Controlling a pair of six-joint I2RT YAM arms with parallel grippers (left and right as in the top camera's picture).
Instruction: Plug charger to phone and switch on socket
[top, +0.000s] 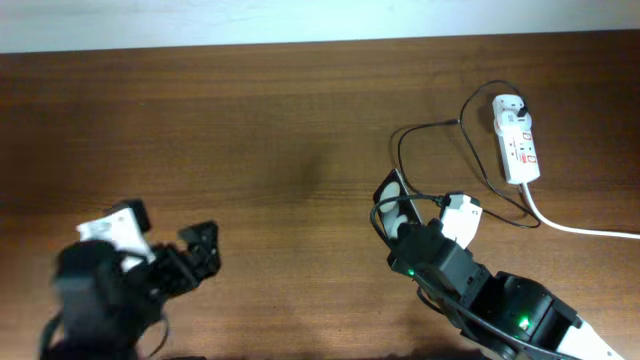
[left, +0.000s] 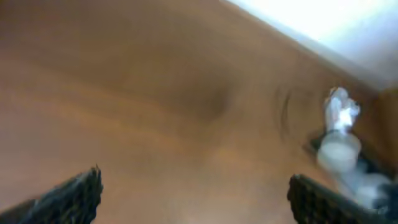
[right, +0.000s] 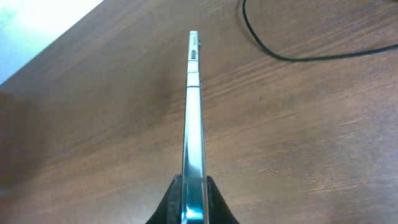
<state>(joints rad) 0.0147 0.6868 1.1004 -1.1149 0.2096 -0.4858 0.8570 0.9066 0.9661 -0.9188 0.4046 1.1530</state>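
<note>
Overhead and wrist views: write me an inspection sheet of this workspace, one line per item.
Surface: table, brown wood.
Job's things: phone held edge-on; socket lies flat, far right, switch state too small to tell; charger has its plug at the socket's far end, tip not discernible.
Clutter: nothing seen.
Pincers: left pincer open, empty; right pincer shut on phone.
Cables: charger loops across the table between socket and phone; white cord runs from socket off the right edge.
Surroundings: white band beyond the table's far edge.
</note>
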